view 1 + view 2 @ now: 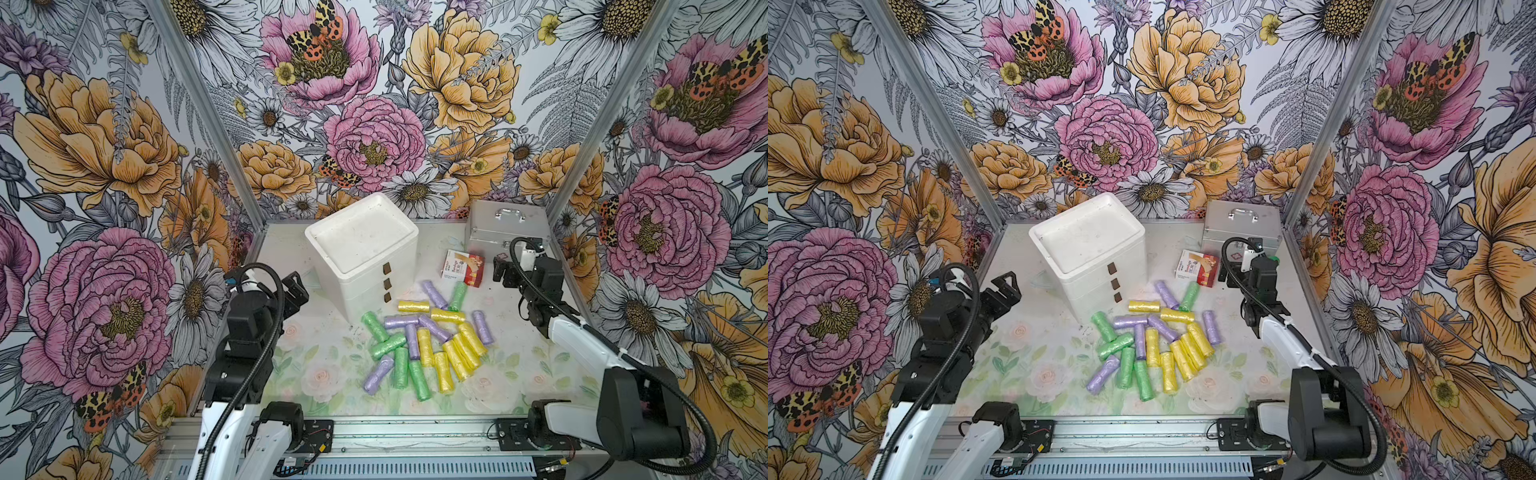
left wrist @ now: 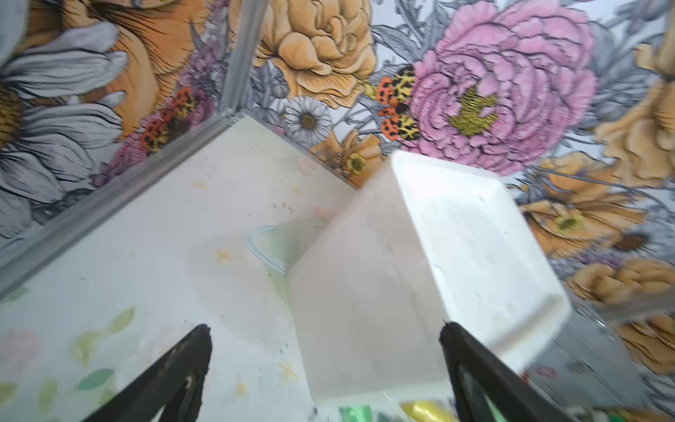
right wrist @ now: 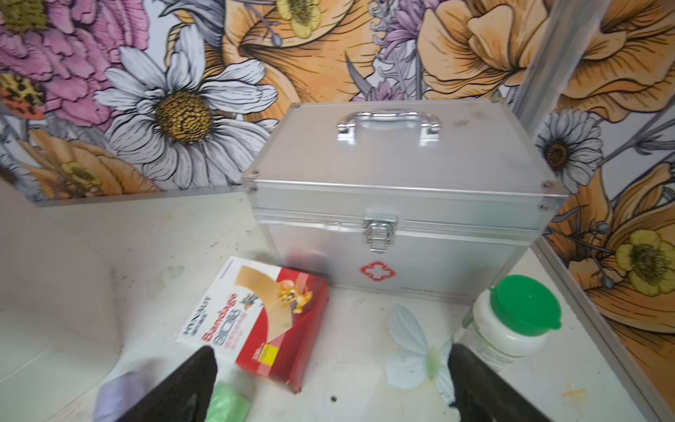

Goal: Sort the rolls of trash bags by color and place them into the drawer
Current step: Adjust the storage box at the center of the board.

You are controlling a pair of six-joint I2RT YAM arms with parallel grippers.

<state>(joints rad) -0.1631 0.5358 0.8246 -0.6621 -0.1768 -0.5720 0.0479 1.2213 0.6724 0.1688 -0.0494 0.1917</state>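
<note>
Rolls [image 1: 424, 347] heaped by drawer [image 1: 361, 243]; L fingers [image 2: 175, 372], R fingers [image 3: 182, 387] spread, empty.

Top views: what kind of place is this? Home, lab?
Probably a staged robot test cell, not a home: floral printed panels on an aluminium frame box in a small table, two arms mount on a rail at its front, and props (white drawer unit, first-aid case) sit on it.

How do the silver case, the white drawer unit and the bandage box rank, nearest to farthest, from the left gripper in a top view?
From the left gripper, in a top view:
1. White drawer unit, just beside it, mid-table.
2. Bandage box, past the unit, toward the right side.
3. Silver case, in the far right corner.
</note>
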